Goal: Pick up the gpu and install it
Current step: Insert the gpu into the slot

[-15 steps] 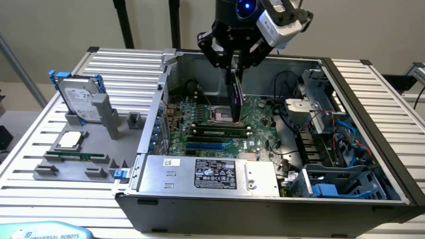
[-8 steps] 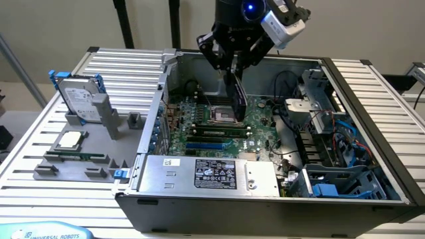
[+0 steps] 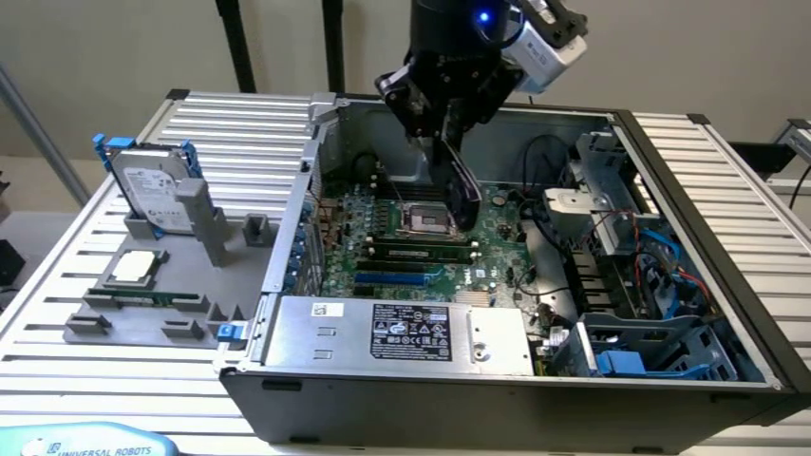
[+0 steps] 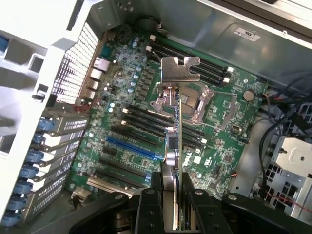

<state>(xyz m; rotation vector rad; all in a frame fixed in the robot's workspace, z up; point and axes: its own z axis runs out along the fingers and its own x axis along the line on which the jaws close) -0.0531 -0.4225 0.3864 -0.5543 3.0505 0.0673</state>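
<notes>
Ribbed metal bench (image 3: 51, 361) carries an open computer case (image 3: 380, 408) with its motherboard (image 3: 419, 271) exposed. From above, the dark arm (image 3: 457, 38) reaches steeply down into the case, its upper part cut off by the exterior view's top edge. Its gripper (image 4: 173, 202) points at the board, and the 2 fingers (image 4: 146, 209) are clamped narrowly on the gpu (image 4: 176, 126). The card hangs edge-on over the processor socket (image 4: 197, 103), with its silver bracket (image 4: 179, 70) farthest from the fingers. Whether the card's far end touches the board is hard to make out. The held edge is hidden between the fingers.
</notes>
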